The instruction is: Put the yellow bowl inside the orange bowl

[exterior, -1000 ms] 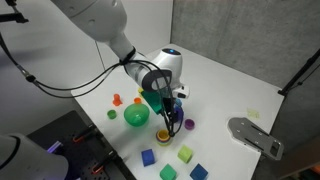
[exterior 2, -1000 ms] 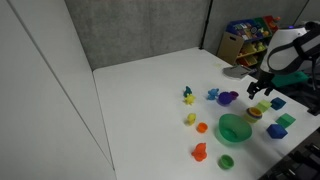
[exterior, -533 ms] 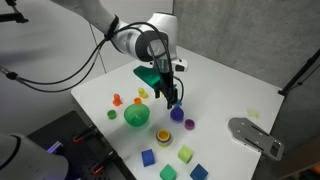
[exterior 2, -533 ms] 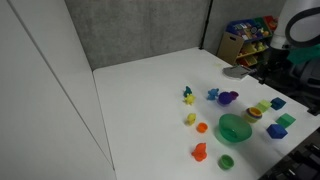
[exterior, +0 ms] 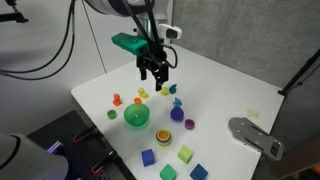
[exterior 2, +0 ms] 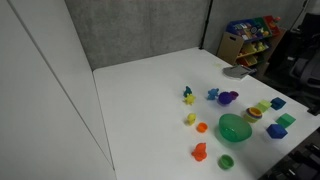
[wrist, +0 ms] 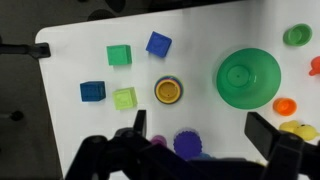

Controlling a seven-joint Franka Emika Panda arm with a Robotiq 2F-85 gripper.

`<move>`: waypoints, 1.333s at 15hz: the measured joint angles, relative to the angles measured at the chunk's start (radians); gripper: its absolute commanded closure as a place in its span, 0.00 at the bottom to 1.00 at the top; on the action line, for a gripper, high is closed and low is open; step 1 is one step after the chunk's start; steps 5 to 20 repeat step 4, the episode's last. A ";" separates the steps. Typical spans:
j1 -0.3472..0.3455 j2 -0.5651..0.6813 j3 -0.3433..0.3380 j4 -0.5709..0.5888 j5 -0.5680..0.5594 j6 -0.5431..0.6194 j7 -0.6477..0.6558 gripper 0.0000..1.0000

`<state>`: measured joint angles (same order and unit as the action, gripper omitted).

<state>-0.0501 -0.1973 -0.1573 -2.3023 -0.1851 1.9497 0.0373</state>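
Observation:
The yellow bowl (wrist: 168, 91) sits nested in the orange bowl (exterior: 163, 140) on the white table, near the front between the big green bowl and the cubes. The pair also shows in an exterior view (exterior 2: 254, 113). My gripper (exterior: 153, 70) is raised well above the table, up and back from the bowls. In the wrist view its two fingers are spread wide and hold nothing (wrist: 203, 135). The gripper is out of view in one exterior view.
A big green bowl (wrist: 248, 78) stands beside the nested pair. A purple bowl (wrist: 186, 143) lies under the gripper. Green (wrist: 119, 55), blue (wrist: 158, 43), blue (wrist: 92, 91) and yellow-green (wrist: 124, 98) cubes lie nearby. Small toy pieces (wrist: 285, 105) and a green cup (wrist: 297, 35) lie beyond the green bowl.
My gripper was low over the nested bowls a second ago. It has risen and moved back, away from them, empty. The bowls stayed in place.

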 measured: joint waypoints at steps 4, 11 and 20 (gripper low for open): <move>-0.003 -0.074 0.013 0.000 0.003 -0.062 -0.021 0.00; -0.003 -0.074 0.013 0.000 0.003 -0.062 -0.021 0.00; -0.003 -0.074 0.013 0.000 0.003 -0.062 -0.021 0.00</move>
